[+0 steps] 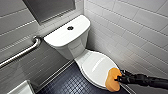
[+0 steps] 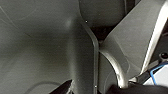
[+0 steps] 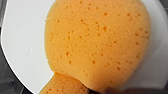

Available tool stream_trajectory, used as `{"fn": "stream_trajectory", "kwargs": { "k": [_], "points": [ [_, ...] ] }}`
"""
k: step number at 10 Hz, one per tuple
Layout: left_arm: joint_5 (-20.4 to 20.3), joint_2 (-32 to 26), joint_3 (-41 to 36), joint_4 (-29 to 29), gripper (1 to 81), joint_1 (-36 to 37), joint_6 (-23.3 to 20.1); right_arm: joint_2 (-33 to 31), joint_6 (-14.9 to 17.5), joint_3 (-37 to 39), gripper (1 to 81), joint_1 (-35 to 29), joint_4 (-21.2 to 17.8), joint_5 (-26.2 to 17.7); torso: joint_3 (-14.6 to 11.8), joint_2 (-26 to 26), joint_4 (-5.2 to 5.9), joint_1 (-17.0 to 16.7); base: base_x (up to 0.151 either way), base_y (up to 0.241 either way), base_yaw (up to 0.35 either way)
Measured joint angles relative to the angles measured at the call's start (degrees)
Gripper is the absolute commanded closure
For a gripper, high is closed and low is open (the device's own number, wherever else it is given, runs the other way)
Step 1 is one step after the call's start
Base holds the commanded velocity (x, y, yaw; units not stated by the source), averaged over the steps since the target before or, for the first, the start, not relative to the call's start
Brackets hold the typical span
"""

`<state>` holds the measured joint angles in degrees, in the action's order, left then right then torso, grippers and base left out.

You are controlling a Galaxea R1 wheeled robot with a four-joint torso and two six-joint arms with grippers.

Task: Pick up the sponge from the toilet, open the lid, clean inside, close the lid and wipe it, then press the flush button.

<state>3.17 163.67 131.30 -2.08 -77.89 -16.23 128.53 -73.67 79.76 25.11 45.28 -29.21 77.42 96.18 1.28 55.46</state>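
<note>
Holding sponge point(image 1: 112, 80) with right gripper point(image 1: 119, 79), jaws clenched on it, pad over lid point(image 1: 96, 65) front edge. Pickup done. Lid down on toilet point(image 1: 67, 37); I cannot judge whether bowl cleaned. Flush button point(image 1: 70, 28) press, I reckon, left.

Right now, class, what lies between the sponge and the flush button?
In the head view, the closed lid and bare white tank top fill the stretch from sponge to flush button.

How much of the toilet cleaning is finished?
Done: the sponge is picked up, held by the right gripper. In hand: it is at the front edge of the lid, which is down. Whether the inside was cleaned cannot be told. Still to do: the flush button, nothing touching it.
</note>
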Motion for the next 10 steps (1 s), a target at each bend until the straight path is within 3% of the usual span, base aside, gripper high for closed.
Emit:
{"fn": "stream_trajectory", "kwargs": {
  "k": [4,7,10],
  "points": [
    [0.0,0.0,0.0,0.0,1.0,0.0,-0.1,-9.0,-0.3,-3.7,81.1,6.5,0.9,1.6,0.0,0.0,0.0,0.0,0.0,0.0,0.0],
    [0.0,0.4,0.0,0.0,1.0,0.0,-0.5,-17.1,-0.3,-8.2,81.1,9.2,1.1,-0.1,0.0,0.0,0.0,0.0,0.0,0.0,0.0],
    [0.0,0.5,0.0,0.0,1.0,0.0,-0.5,-16.4,-0.3,-14.9,81.1,6.4,1.5,-1.4,0.0,0.0,0.0,0.0,0.0,0.0,0.0]
  ]
}}
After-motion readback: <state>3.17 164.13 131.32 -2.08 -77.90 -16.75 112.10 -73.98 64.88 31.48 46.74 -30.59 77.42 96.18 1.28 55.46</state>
